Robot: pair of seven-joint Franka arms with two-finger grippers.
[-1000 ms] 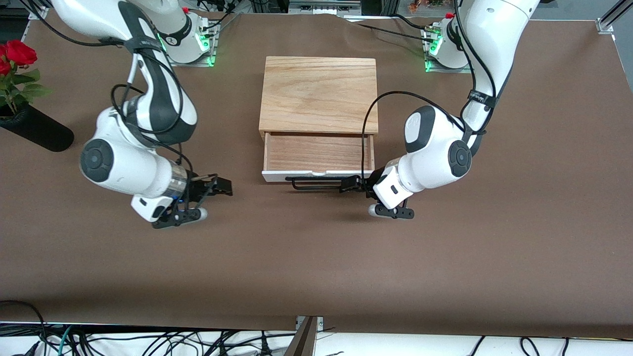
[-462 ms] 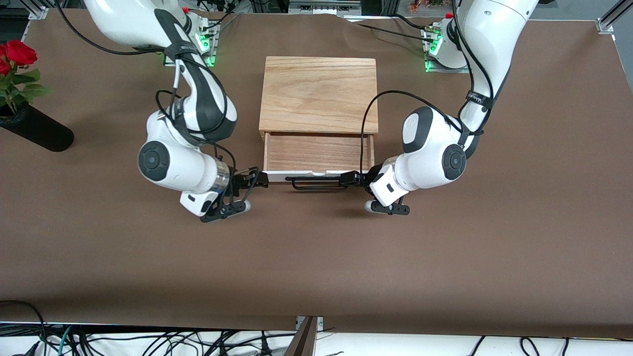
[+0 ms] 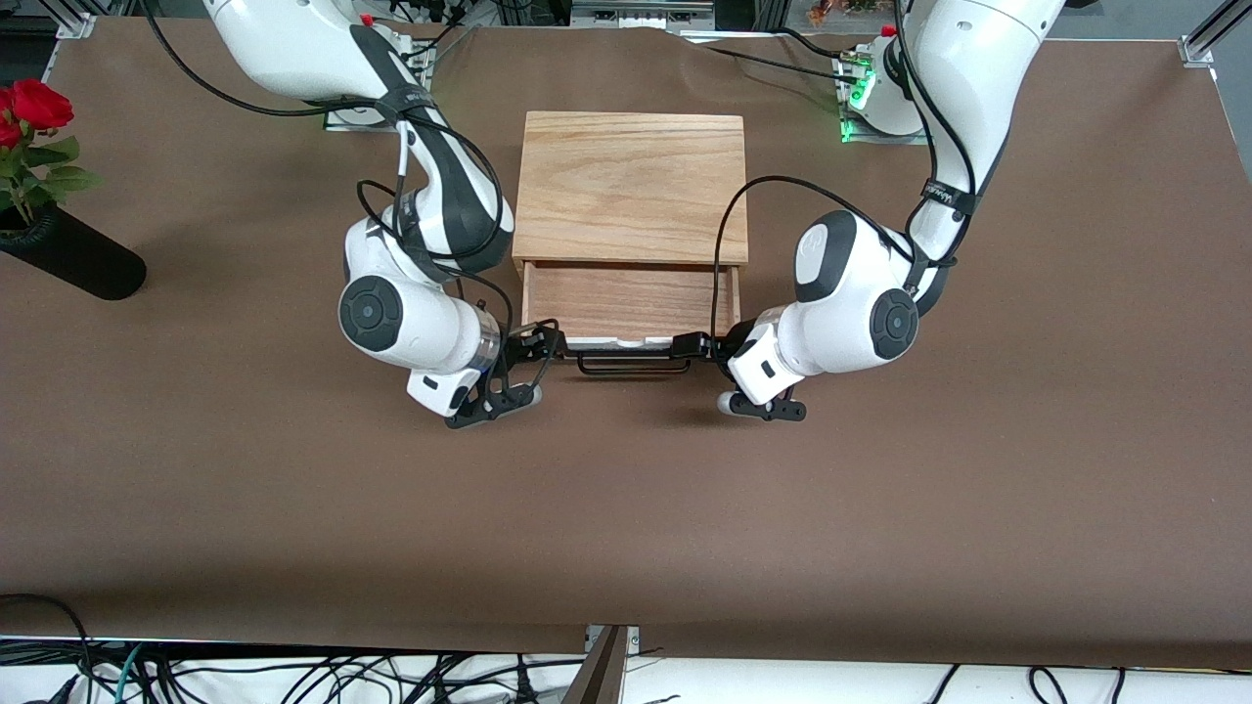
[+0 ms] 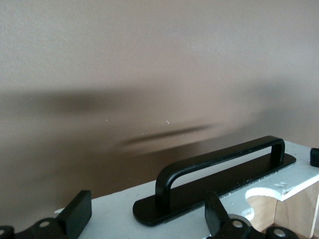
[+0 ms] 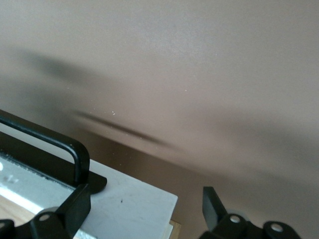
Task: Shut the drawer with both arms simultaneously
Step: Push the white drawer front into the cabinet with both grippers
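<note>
The light-oak box stands mid-table with the drawer pulled out toward the front camera, its reddish-brown inside showing. The black bar handle is on the white front panel. My left gripper is open at the panel's end toward the left arm. In the left wrist view the gripper straddles the white panel beside the handle. My right gripper is open at the panel's other end. In the right wrist view the gripper straddles the panel's corner next to the handle.
A black vase with a red rose lies at the right arm's end of the table. Cables hang along the table edge nearest the front camera. The brown table stretches wide between the drawer and that edge.
My right arm has swung in from its end of the table to the drawer's front. My left gripper has edged in along the front. The drawer stays open.
</note>
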